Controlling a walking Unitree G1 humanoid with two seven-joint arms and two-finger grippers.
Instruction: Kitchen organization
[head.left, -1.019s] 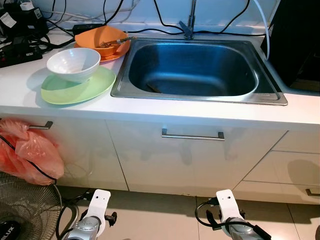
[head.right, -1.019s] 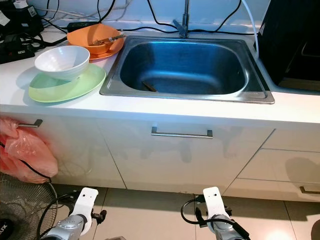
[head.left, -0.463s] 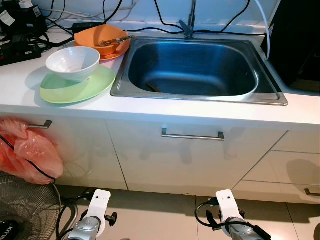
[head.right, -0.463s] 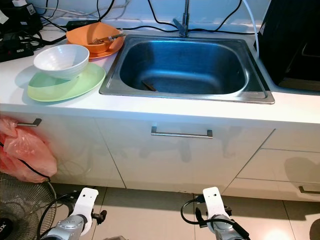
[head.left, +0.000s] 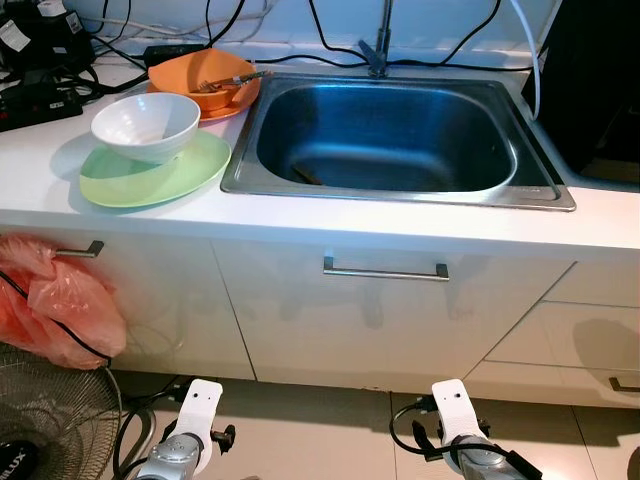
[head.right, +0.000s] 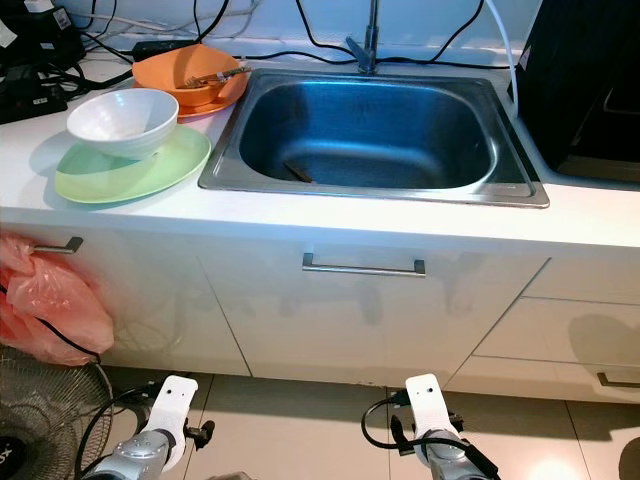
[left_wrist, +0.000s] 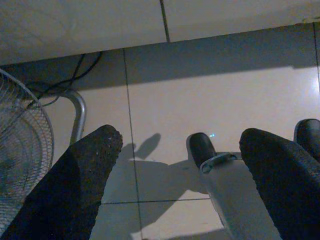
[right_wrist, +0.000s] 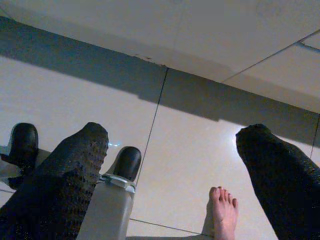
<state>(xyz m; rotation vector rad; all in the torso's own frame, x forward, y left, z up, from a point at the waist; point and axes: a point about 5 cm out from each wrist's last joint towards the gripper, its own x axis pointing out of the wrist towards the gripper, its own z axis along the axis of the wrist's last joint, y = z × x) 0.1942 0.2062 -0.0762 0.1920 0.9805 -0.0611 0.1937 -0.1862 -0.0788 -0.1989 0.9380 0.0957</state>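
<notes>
both arms idle; left end effector (left_wrist: 175, 170) & right end effector (right_wrist: 172, 165) wide open, empty. white bowl (head.left: 145, 125) on green plate (head.left: 150, 172), table left of sink (head.left: 385, 135). approach square, lift bowl first.

One piece of lettering can be made out: on the dark hub of the floor fan (head.left: 14, 462), at the lower left corner of the left eye view, white capital letters are printed. They are cut off by the frame edge, and roughly "ILUX" can be read; the start of the word is not seen. A white label is seen on the black device (head.left: 14, 38) at the back left of the desk (head.left: 40, 180), but its print is too small to be read.
</notes>
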